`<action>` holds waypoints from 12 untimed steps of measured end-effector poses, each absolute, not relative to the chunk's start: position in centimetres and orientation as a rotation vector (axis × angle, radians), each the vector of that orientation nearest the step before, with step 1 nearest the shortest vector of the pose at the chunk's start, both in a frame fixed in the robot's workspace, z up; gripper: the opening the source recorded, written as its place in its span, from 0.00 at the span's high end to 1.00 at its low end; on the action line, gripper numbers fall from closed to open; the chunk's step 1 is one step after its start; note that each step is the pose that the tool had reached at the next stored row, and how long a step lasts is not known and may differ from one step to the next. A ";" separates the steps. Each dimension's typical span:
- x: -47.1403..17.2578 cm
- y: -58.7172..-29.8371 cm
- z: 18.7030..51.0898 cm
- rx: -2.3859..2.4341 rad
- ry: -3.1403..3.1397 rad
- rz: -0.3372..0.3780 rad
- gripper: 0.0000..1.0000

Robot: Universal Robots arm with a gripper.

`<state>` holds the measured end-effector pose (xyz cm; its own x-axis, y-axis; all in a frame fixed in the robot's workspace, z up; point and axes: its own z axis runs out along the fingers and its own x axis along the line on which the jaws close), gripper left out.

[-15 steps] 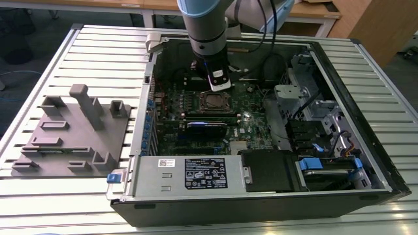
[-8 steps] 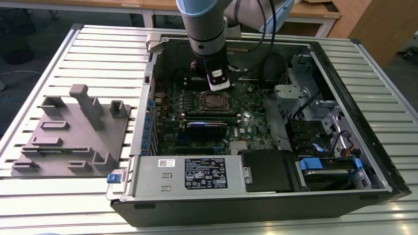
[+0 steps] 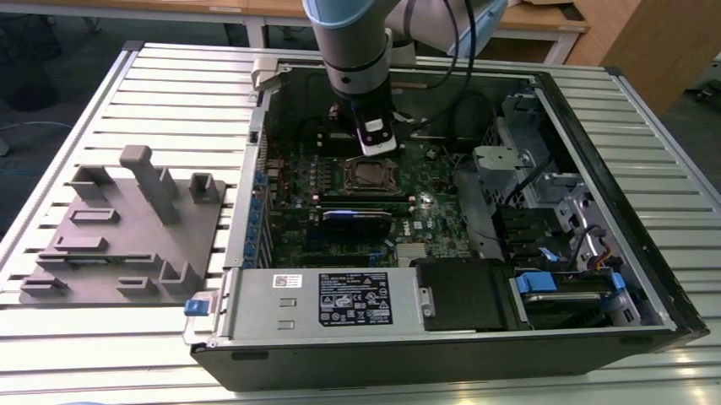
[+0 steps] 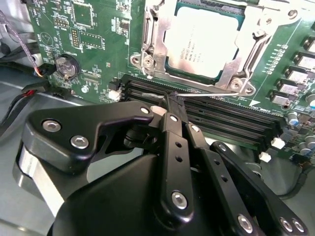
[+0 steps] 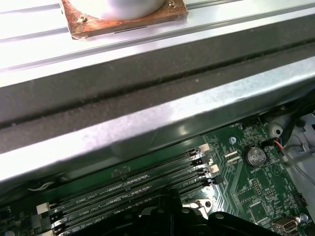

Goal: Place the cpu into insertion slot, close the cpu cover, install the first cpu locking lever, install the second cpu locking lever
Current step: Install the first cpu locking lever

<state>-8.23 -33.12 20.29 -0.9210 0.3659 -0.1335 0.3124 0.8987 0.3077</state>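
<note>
1. The black fingers (image 4: pixel 173 147) of the gripper (image 4: pixel 170 102) sit pressed together, no gap at the tips. In the second wrist view the tips touch a thin silver locking lever (image 4: pixel 211 92).
2. Just past the tips, long black memory slots (image 4: pixel 221 118) run between the gripper and the socket.
3. Beyond them the cpu (image 4: pixel 204 39) lies flat in the insertion slot (image 3: pixel 370 175). Its dull silver top shows through the cut-out of the cpu cover (image 4: pixel 150 34), which lies closed over it.
4. The green motherboard (image 4: pixel 98 29) surrounds the socket, and a round coin battery (image 4: pixel 65 66) sits well apart from it.
5. In the exterior view the arm (image 3: pixel 355 51) reaches down into the open computer case (image 3: pixel 451 359), near the cpu socket.
6. A grey fixture block (image 3: pixel 124 236) rests on the slatted table (image 3: pixel 169 76), toward the exterior view's left.
</note>
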 end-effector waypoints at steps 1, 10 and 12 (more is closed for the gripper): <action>-8.2 -33.1 20.3 0.518 2.874 0.420 0.90; -8.3 -33.1 20.1 0.510 2.853 0.421 0.90; -8.3 -33.1 20.0 0.504 2.838 0.416 0.90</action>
<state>-8.29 -33.12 19.99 -0.9148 0.3653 -0.1725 0.3005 0.9007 0.3139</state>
